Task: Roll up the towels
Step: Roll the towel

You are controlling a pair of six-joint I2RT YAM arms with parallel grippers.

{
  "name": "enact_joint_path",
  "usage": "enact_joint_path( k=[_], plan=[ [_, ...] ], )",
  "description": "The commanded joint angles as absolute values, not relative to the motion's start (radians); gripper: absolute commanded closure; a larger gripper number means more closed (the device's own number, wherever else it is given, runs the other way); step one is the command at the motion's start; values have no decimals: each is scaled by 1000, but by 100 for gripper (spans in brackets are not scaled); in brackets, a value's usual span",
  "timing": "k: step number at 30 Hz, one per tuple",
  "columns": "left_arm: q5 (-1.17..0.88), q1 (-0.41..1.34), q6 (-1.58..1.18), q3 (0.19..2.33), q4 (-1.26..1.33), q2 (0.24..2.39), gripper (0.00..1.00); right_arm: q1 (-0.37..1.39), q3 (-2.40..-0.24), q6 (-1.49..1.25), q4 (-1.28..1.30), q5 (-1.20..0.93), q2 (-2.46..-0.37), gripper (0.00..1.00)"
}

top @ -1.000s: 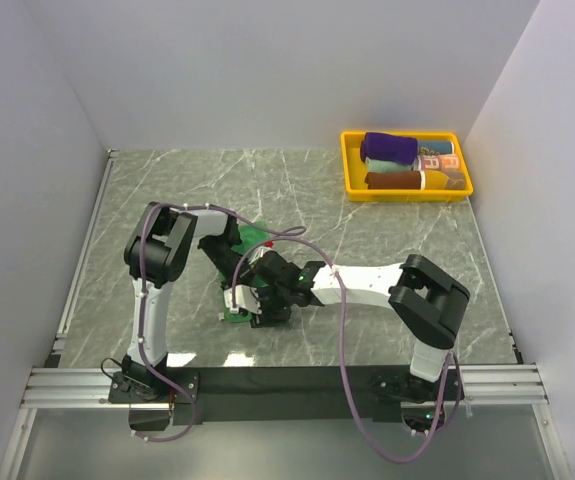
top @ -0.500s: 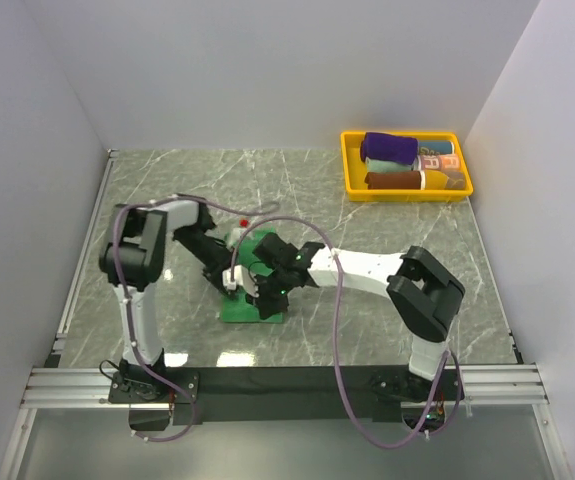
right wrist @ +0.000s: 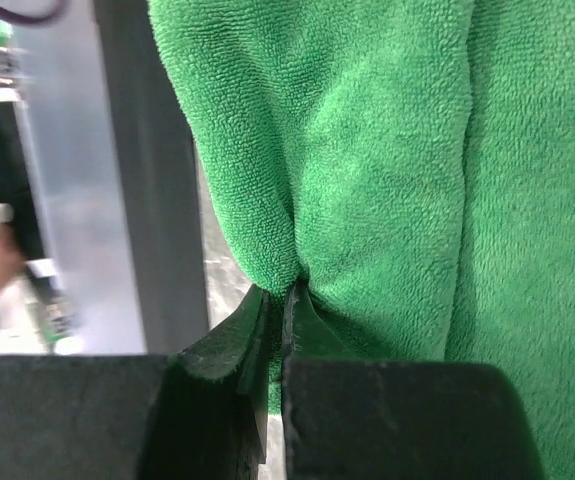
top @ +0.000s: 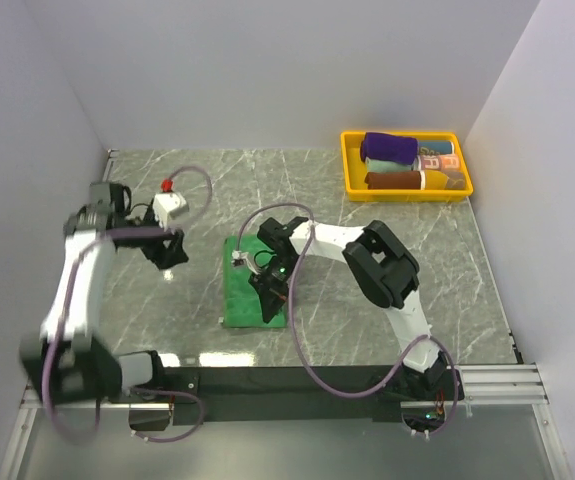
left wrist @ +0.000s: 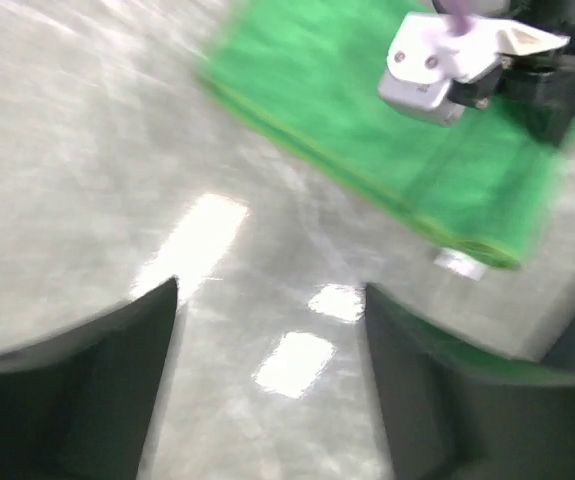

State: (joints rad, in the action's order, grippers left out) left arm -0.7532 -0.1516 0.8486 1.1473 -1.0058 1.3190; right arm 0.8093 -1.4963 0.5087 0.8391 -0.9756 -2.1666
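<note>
Only got the whole layout from the overhead camera. Found a bright green terry-cloth towel [top: 239, 300] spread flat as a rectangle on the grey-green marbled table [top: 417, 270], a bit left of centre and toward the near edge. Also spotted, from up there only, a yellow plastic tray [top: 407, 196] off in the far right corner. Saw a dark purple rolled towel [top: 389, 148] lying along its far side beside a few other rolled cloths, well apart from both arms.

Saw the right gripper [top: 270, 288] down on the right half of the green towel in that view, but couldn't read the jaws from so high. Needed the right wrist camera for that. Found the black fingertips [right wrist: 227, 350] pressed together there, pinching a raised fold of the green pile, with towel filling most of the frame beyond them. No idea from that close-up where on the table any of it sat, though.

Placed the left gripper [top: 170, 252] from above as left of the towel and a little farther back, clear of the cloth. Checked the left wrist camera, pretty blurry, and made out the two dark fingers [left wrist: 97, 390] spread wide with nothing but shiny bare table between them. Caught the green towel past the fingertips toward the upper right of that frame, not touching them. Also picked out a small white tag [left wrist: 462, 262] at its edge and the white housing on the right wrist [left wrist: 447, 60] sitting over the cloth.
</note>
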Motion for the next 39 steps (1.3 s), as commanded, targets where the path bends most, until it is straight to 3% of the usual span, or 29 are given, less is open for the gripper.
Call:
enact_joint_path(
  k=[1, 2, 3, 6, 9, 11, 12, 16, 20, 24, 27, 33, 39],
  plan=[
    [-537, -133, 775, 953, -731, 1093, 16, 804, -1561, 528, 977, -1037, -2236, 100],
    [-517, -133, 759, 913, -680, 1053, 5, 802, -1575, 525, 991, -1043, -2249, 100],
    [-488, -133, 727, 878, -634, 993, 1, 799, -1581, 523, 1000, -1051, -2275, 100],
    [-576, -133, 660, 831, -609, 950, 1, 781, -1609, 506, 1022, -1081, -2325, 100],
    [-695, -103, 825, 879, -817, 991, 1, 767, -1650, 506, 1060, -1111, -2376, 100],
    [-596, 39, 798, 867, -807, 1002, 1, 762, -1680, 512, 1087, -1121, -2398, 100],
    [-548, 129, 790, 842, -789, 977, 10, 759, -1686, 509, 1094, -1135, -2414, 100],
    [-425, 308, 818, 672, -652, 859, 20, 756, -1726, 509, 1130, -1161, -2462, 100],
    [-359, 513, 787, 650, -637, 854, 33, 744, -1753, 515, 1164, -1190, -2508, 100],
    [-215, 781, 730, 609, -547, 882, 39, 732, -1763, 508, 1173, -1219, -2528, 100],
    [-160, 883, 671, 581, -476, 911, 39, 730, -1764, 505, 1173, -1230, -2540, 100],
    [-88, 971, 663, 531, -339, 991, 42, 732, -1767, 522, 1192, -1227, -2548, 100],
    [-49, 973, 699, 511, -236, 1124, 52, 730, -1761, 511, 1187, -1233, -2545, 100]
  ],
)
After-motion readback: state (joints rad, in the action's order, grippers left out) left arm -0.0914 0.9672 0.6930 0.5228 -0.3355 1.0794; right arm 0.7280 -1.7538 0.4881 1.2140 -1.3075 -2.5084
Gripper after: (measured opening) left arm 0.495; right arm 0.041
